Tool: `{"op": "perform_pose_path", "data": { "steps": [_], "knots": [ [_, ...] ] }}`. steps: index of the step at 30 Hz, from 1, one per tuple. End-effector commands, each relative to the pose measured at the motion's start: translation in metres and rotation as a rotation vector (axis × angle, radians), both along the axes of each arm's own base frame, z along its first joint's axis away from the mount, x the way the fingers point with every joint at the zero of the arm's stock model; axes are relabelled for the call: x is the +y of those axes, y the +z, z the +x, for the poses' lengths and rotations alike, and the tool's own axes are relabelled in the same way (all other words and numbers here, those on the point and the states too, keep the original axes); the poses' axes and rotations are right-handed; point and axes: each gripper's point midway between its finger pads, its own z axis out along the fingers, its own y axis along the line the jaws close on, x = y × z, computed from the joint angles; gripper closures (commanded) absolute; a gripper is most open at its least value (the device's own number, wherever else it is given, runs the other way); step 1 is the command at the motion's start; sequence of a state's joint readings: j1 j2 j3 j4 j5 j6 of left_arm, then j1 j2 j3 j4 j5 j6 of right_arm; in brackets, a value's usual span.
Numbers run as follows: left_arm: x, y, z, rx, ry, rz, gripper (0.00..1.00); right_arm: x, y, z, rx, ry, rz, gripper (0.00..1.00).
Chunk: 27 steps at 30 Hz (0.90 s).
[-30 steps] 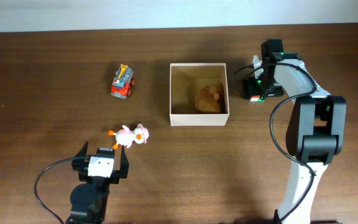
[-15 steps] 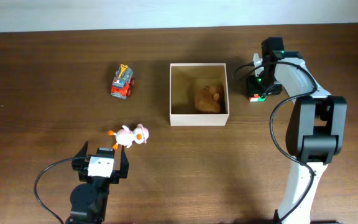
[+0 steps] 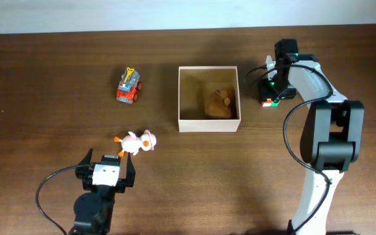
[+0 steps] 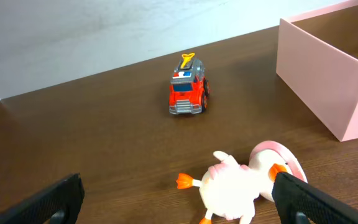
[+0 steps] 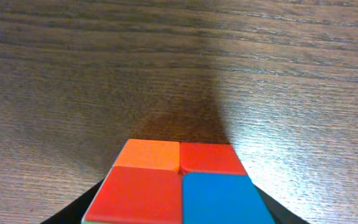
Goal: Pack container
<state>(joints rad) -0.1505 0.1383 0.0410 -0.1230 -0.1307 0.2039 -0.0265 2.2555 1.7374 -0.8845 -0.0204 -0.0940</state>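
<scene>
Multicoloured cube [image 5: 179, 186] now sits clamped in my right pincer [image 3: 271, 95], its jaws narrowed; left pincer [image 3: 108, 160] unchanged, fully open, empty.

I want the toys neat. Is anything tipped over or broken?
The pink duck toy seems to lie on its side in front of the left claw. The fire truck stands on its wheels. Nothing looks broken.

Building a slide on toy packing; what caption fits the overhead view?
Right gripper grips a colored cube beside the container holding a brown toy; fire truck and pink duck lie outside.
</scene>
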Motion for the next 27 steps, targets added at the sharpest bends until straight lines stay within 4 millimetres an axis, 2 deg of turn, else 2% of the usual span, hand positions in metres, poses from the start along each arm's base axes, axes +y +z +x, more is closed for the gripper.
{"op": "perform_pose_path", "data": {
  "steps": [1,3,4,7,8,21,27],
  "knots": [
    [-0.0025,-0.0017,-0.0003,-0.002,-0.010,-0.015,0.01,0.0003,0.0009,0.0062,-0.013,0.003,0.002,0.40],
    [-0.0025,-0.0014,-0.0002,-0.003,-0.010,-0.015,0.01,0.0001,0.0009,0.0061,-0.012,0.003,0.002,0.39],
    [-0.0025,-0.0014,-0.0002,-0.003,-0.010,-0.015,0.01,0.0003,0.0009,0.0060,-0.012,0.003,0.002,0.32],
    [-0.0025,-0.0017,-0.0003,-0.002,-0.010,-0.015,0.01,0.0007,0.0009,0.0062,-0.013,-0.004,0.004,0.20],
    [-0.0025,-0.0016,-0.0002,-0.002,-0.010,-0.015,0.01,0.0007,0.0009,0.0061,-0.012,-0.004,0.003,0.19],
    [-0.0025,-0.0014,-0.0002,-0.003,-0.010,-0.015,0.01,0.0006,0.0009,0.0077,-0.018,-0.022,0.006,0.20],
    [-0.0025,-0.0015,-0.0003,-0.002,-0.010,-0.015,0.01,0.0012,-0.0052,0.0040,0.004,-0.022,0.010,0.20]
  ]
}}
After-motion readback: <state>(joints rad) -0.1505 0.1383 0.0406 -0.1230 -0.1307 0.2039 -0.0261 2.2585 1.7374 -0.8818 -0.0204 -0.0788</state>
